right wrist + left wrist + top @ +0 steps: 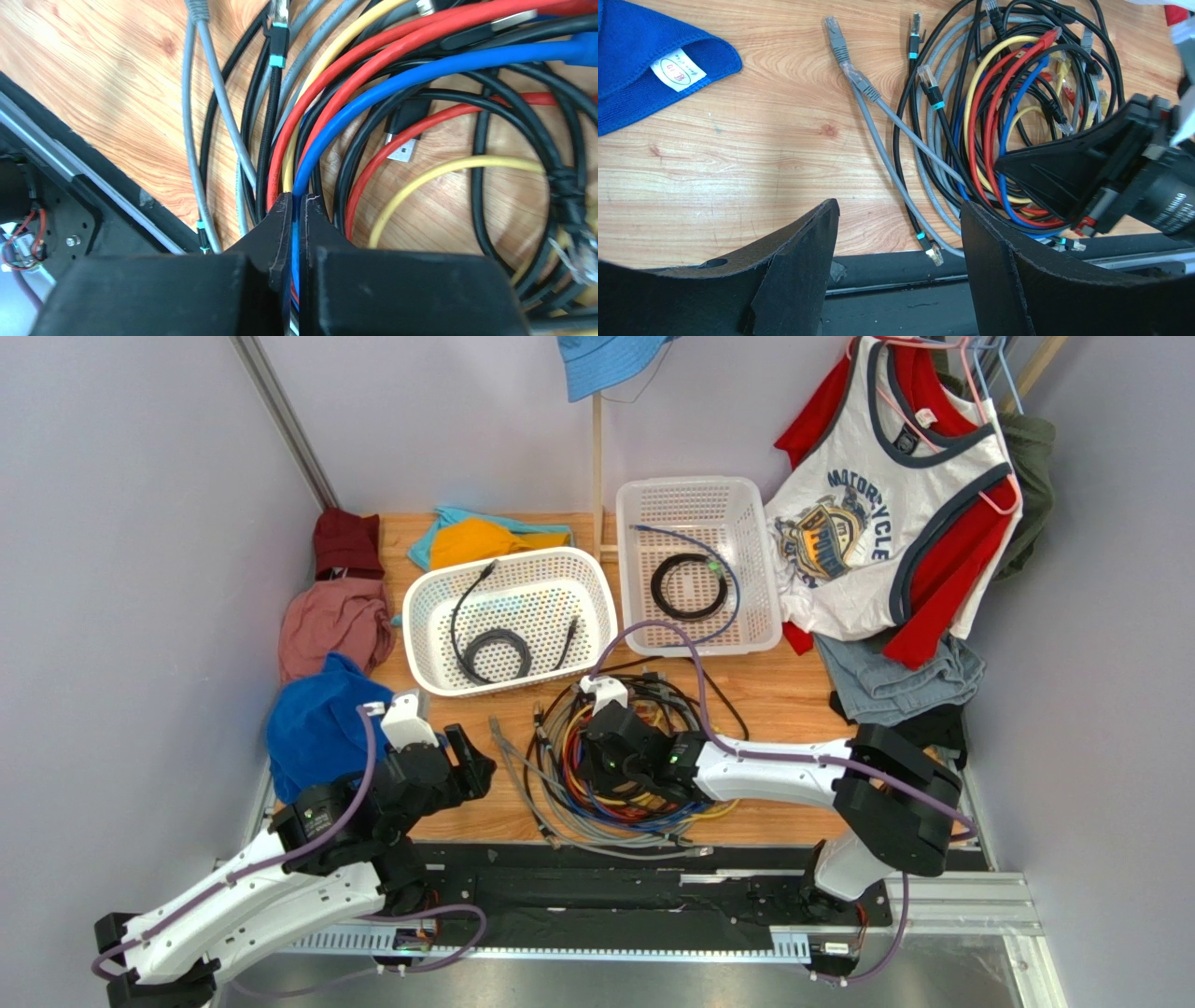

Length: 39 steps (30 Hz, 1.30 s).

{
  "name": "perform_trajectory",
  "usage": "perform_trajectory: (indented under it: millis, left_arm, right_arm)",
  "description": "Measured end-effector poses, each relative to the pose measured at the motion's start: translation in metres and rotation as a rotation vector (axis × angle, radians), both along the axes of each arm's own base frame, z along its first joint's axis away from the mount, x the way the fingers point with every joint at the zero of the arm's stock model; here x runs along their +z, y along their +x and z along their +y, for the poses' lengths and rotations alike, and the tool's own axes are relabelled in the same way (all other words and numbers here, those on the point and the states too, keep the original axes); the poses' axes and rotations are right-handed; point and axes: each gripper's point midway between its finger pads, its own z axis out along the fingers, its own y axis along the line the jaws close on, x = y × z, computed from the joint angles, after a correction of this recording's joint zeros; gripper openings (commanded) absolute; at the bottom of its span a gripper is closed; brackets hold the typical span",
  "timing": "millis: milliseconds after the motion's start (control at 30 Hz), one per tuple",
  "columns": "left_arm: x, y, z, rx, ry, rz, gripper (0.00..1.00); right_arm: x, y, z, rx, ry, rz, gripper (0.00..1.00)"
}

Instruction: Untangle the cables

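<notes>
Two jaws of the right gripper (295, 203) are clamped together on a blue cable (449, 66) inside the cables (990, 105), a tangled pile on the wooden table (738, 140). On the left gripper (899, 210) the jaws stand apart above the table. The pile lies just right of them, and a blue cloth (640, 63) lies off to their left.

The top view looks down on the whole counter (786, 697) from high behind; both wrist views sit close, sharing the cables (435, 68).
</notes>
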Motion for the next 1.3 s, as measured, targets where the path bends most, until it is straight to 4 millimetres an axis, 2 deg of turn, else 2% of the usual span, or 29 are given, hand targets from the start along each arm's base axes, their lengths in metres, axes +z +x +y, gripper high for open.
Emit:
perform_trajectory:
  millis: [133,267,467,700,767,833,933,1033,1167,1233,1300]
  left_arm:
    - [0.0,0.001,0.001,0.005,0.004,-0.004,0.73]
    - [0.0,0.001,0.002,0.01,0.006,-0.007,0.73]
    - [0.0,0.002,0.002,0.012,0.003,-0.012,0.73]
    - [-0.011,0.005,-0.014,-0.03,-0.029,-0.019,0.73]
    - [-0.01,0.006,-0.021,-0.049,-0.049,-0.025,0.73]
    - [-0.008,0.007,-0.028,-0.072,-0.074,-0.033,0.73]
    - [-0.006,0.007,-0.036,-0.094,-0.099,-0.042,0.73]
    - [-0.006,0.008,-0.04,-0.104,-0.112,-0.045,0.73]
    - [-0.011,0.007,-0.042,-0.11,-0.116,-0.037,0.73]
    - [-0.013,0.007,-0.042,-0.108,-0.115,-0.031,0.73]
    - [-0.014,0.007,-0.042,-0.103,-0.116,-0.024,0.73]
  right_arm:
    - [0.018,0.001,-0.007,-0.017,0.022,-0.031,0.0]
    - [0.061,0.002,-0.018,-0.032,0.085,-0.095,0.0]
    - [0.165,-0.001,-0.05,-0.054,0.248,-0.256,0.0]
    - [0.313,-0.01,-0.099,-0.082,0.456,-0.5,0.0]
    - [0.346,-0.013,-0.111,-0.094,0.493,-0.552,0.0]
    - [0.369,-0.015,-0.122,-0.104,0.517,-0.592,0.0]
    - [0.382,-0.016,-0.136,-0.121,0.518,-0.633,0.0]
    - [0.377,-0.012,-0.142,-0.141,0.474,-0.648,0.0]
    - [0.359,0.0,-0.138,-0.165,0.393,-0.649,0.0]
    - [0.347,0.013,-0.133,-0.192,0.342,-0.641,0.0]
    - [0.333,0.035,-0.13,-0.232,0.284,-0.624,0.0]
